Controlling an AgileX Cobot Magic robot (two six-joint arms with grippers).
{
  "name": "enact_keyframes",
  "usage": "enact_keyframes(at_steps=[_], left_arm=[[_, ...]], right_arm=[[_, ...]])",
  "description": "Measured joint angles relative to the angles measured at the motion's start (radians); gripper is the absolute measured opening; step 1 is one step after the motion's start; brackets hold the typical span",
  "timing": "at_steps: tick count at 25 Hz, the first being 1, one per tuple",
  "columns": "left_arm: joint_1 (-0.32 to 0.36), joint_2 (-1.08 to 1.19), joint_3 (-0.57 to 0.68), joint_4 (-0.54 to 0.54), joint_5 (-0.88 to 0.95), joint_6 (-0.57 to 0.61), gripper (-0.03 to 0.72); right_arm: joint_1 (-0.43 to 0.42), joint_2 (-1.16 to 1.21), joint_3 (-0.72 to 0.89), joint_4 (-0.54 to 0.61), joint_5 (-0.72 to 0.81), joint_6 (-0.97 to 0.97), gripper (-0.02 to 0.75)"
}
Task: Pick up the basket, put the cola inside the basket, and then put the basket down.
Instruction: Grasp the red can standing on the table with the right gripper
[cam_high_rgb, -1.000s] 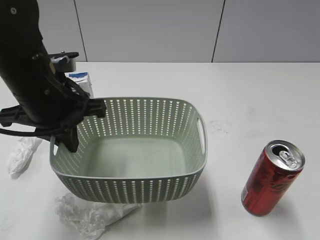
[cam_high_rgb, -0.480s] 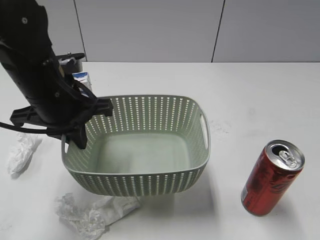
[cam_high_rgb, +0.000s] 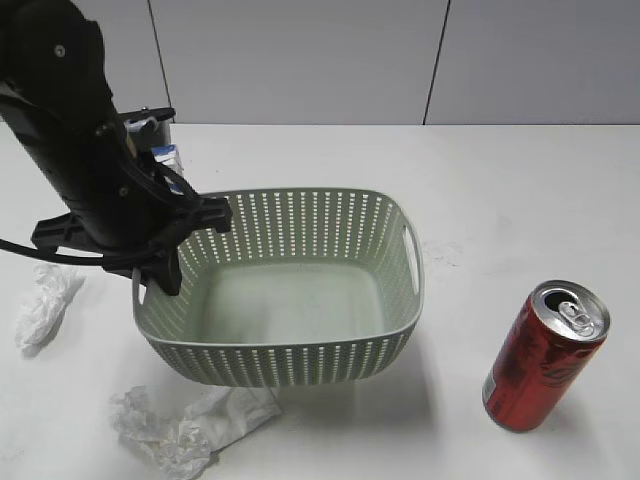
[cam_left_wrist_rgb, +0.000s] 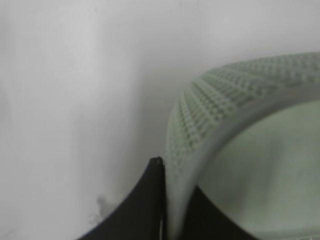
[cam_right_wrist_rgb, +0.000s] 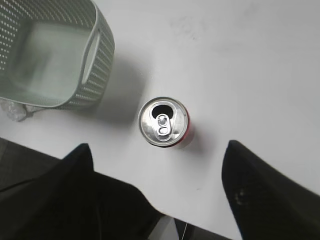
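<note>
The pale sage-green basket (cam_high_rgb: 290, 350) hangs tilted above the table, held by its left rim. My left gripper (cam_high_rgb: 160, 272) is shut on that rim; the left wrist view shows the basket wall (cam_left_wrist_rgb: 200, 120) pinched between the two black fingers (cam_left_wrist_rgb: 172, 200). The dark-red cola can (cam_high_rgb: 543, 355) stands upright on the table at the right, apart from the basket. In the right wrist view the cola's silver top (cam_right_wrist_rgb: 163, 121) lies below and between my right gripper's spread fingers (cam_right_wrist_rgb: 160, 150), which are open and empty. The basket (cam_right_wrist_rgb: 95, 80) shows at that view's upper left.
A white-and-blue milk carton (cam_high_rgb: 165, 158) stands behind the left arm. Crumpled white paper lies under the basket's front-left corner (cam_high_rgb: 185, 425), and another piece lies at the far left (cam_high_rgb: 40, 305). A grey wall runs behind the table.
My left gripper has carried the basket to the right, toward the cola. The cola has not moved.
</note>
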Motion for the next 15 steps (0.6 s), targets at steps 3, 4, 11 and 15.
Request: enact_keyframes(at_steps=[3, 4, 11, 15], left_arm=[[0.000, 0.000, 0.000, -0.001, -0.001, 0.000, -0.004], [0.000, 0.000, 0.000, -0.001, -0.001, 0.000, -0.004], [0.000, 0.005, 0.000, -0.001, 0.000, 0.000, -0.004], [0.000, 0.005, 0.000, -0.001, 0.000, 0.000, -0.004]], right_arm=[[0.034, 0.163, -0.043, 0.003, 0.020, -0.004, 0.595], [0.052, 0.209, -0.046, -0.004, 0.021, -0.004, 0.595], [0.145, 0.407, -0.047, -0.075, -0.012, 0.047, 0.595], [0.147, 0.462, -0.047, -0.073, -0.024, 0.066, 0.595]])
